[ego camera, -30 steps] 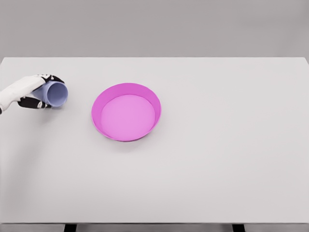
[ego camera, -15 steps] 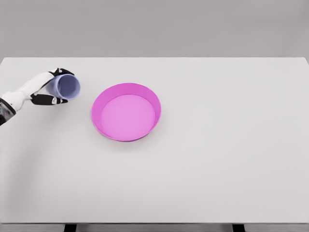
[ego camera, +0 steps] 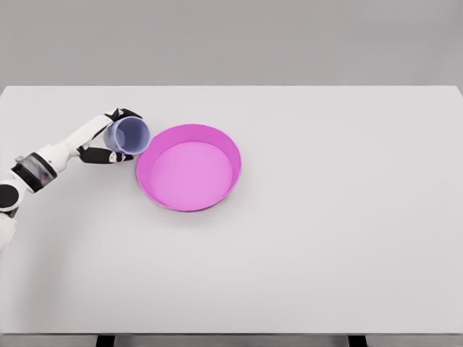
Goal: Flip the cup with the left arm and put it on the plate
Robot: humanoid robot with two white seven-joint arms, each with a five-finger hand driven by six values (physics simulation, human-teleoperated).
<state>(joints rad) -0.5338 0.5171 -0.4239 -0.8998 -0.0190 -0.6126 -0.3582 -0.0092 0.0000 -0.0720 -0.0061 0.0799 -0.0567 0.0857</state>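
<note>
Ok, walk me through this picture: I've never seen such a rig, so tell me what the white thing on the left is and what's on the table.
This is a simulator's render, seen from a camera on a humanoid robot's head, looking down at a white table. The white thing is the robot's left arm, ending in a five-finger left hand. That hand grips a pale blue cup, tilted so its opening faces the camera, just left of the plate's rim. The plate is pink with raised sides and nothing in it. The right arm is out of view.
</note>
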